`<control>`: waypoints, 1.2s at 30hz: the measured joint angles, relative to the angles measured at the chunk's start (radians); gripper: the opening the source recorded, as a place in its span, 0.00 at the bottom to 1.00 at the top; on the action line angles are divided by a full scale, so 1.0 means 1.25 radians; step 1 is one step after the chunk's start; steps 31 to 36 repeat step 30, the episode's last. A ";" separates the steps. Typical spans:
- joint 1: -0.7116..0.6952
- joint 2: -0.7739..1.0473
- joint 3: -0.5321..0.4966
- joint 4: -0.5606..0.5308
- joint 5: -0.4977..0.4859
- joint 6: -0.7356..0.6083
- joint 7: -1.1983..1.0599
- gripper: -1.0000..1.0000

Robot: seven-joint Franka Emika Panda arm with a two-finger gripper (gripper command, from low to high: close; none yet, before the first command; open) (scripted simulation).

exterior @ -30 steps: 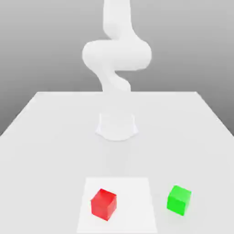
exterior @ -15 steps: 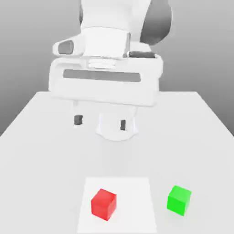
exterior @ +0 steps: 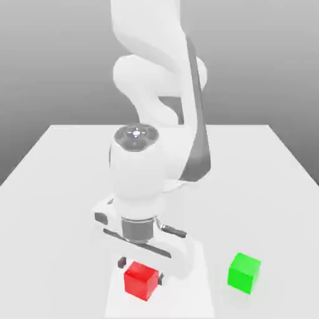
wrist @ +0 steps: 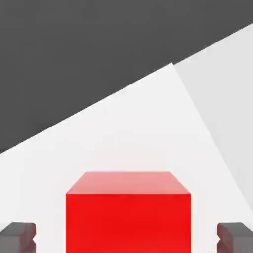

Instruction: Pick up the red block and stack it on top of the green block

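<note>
Exterior view, claw wide open astride the red block, gaps both sides, nothing gripped, red block on white square, green block toward its three o'clock.

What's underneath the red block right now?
The red block rests on the white square, which shows around it on the table. The patch directly beneath the block is covered, so I can't tell whether anything is there.
</note>
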 joint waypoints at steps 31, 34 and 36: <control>0.229 -0.075 0.149 0.001 -0.068 -0.082 -0.316 1.00; 0.229 -0.075 0.149 0.001 -0.068 -0.082 -0.316 1.00; 0.229 -0.075 0.149 0.001 -0.068 -0.082 -0.316 1.00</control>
